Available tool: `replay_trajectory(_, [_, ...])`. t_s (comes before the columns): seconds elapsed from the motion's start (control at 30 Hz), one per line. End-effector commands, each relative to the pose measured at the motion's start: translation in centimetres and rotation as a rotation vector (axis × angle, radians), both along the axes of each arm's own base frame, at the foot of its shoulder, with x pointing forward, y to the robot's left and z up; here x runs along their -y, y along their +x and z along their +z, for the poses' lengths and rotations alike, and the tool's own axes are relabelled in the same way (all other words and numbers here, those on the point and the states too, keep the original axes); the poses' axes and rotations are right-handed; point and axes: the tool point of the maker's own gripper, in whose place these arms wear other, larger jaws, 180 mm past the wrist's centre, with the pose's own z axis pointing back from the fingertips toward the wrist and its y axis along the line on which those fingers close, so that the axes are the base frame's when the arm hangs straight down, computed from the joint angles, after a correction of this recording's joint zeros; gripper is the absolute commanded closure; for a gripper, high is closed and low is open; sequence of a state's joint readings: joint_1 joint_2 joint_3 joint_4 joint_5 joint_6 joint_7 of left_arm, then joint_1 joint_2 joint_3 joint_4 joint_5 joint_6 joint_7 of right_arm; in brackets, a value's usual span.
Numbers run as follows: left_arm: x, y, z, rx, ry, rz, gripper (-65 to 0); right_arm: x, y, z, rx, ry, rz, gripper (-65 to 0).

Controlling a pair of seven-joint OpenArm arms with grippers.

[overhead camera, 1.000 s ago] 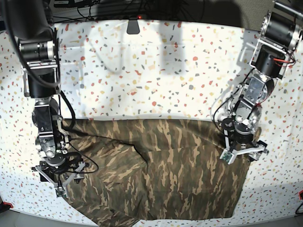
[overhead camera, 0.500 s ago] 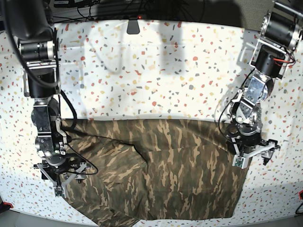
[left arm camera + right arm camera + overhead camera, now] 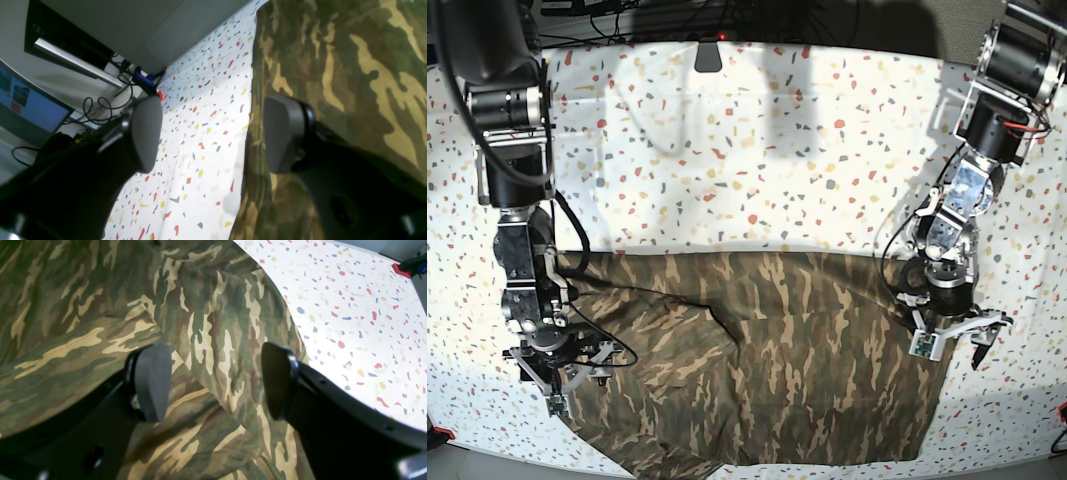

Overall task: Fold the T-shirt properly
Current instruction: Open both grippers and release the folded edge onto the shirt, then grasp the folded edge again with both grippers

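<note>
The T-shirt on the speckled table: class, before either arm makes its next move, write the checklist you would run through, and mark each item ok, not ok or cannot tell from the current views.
1. left gripper jaws open: ok.
2. right gripper jaws open: ok.
3. Left gripper straddles the T-shirt side edge, one finger over cloth, the other over the table: ok.
4. Right gripper over cloth near the opposite side edge: ok.
5. Shirt lying flat: not ok, a diagonal fold and loose layers show on the right arm's side.
6. Fingers touching the cloth: cannot tell.
</note>
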State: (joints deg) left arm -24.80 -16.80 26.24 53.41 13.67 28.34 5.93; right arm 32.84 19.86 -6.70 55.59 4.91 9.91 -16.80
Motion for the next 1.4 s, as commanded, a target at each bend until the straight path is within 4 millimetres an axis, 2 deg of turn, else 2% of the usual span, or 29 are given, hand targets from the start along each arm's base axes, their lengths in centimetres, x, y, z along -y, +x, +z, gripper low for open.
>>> replay_trajectory(0.0, [-0.1, 1.1, 2.7, 0.076, 0.014, -0.004, -45.1, 0.3, 1.2, 3.0, 0.074, -0.003, 0.006, -41.6])
replay_trajectory(0.13, [-1.3, 0.8, 1.1, -0.019, -0.007, 0.067, -45.1, 0.4, 1.0, 2.4, 0.042, -0.003, -0.001, -41.6])
replay_trajectory(0.23, [-0.9, 1.2, -0.1, -0.122, -0.019, 0.043, -45.1, -0.3, 0.8, 1.9, 0.009, -0.003, 0.042, -41.6])
replay_trajectory(0.33, [0.9, 1.6, -2.0, -0.299, -0.053, -0.05, -45.1, -2.0, 0.4, 0.9, -0.051, 0.019, 0.139, -41.6])
replay_trajectory(0.4, [2.3, 1.9, -2.5, -0.36, -0.119, -0.11, -45.1, -3.1, 0.0, 0.3, -0.09, 0.081, 0.175, -41.6])
replay_trajectory(0.6, [5.5, 2.2, -2.5, -0.416, -0.459, -0.2, -45.1, -3.2, -0.6, -0.6, -0.151, 0.127, 0.168, -41.6])
replay_trajectory(0.7, [5.4, 2.0, -2.4, -0.452, -0.627, -0.198, -45.1, -3.0, -1.0, -0.9, -0.178, 0.11, 0.197, -41.6])
replay_trajectory(0.8, [5.1, 1.3, -2.3, -0.527, -0.735, -0.233, -45.1, -2.0, -1.1, -0.7, -0.181, 0.097, 0.186, -41.6])
replay_trajectory(0.97, [3.5, 0.9, -1.7, -0.546, -0.877, -0.205, -45.1, -1.1, -1.0, -0.2, -0.156, 0.085, 0.18, -41.6])
replay_trajectory(1.07, [3.4, 0.6, -2.1, -0.567, -0.885, -0.194, -45.1, -1.0, -1.0, -0.7, -0.158, 0.094, 0.175, -41.6])
replay_trajectory(1.23, [3.8, -0.6, -3.8, -0.615, -0.871, -0.18, -45.1, 0.3, -1.5, -3.2, -0.191, 0.12, 0.13, -41.6])
replay_trajectory(1.37, [3.3, -0.7, -4.4, -0.576, -0.825, -0.18, -45.1, 1.0, -1.4, -3.1, -0.171, 0.143, 0.107, -41.6])
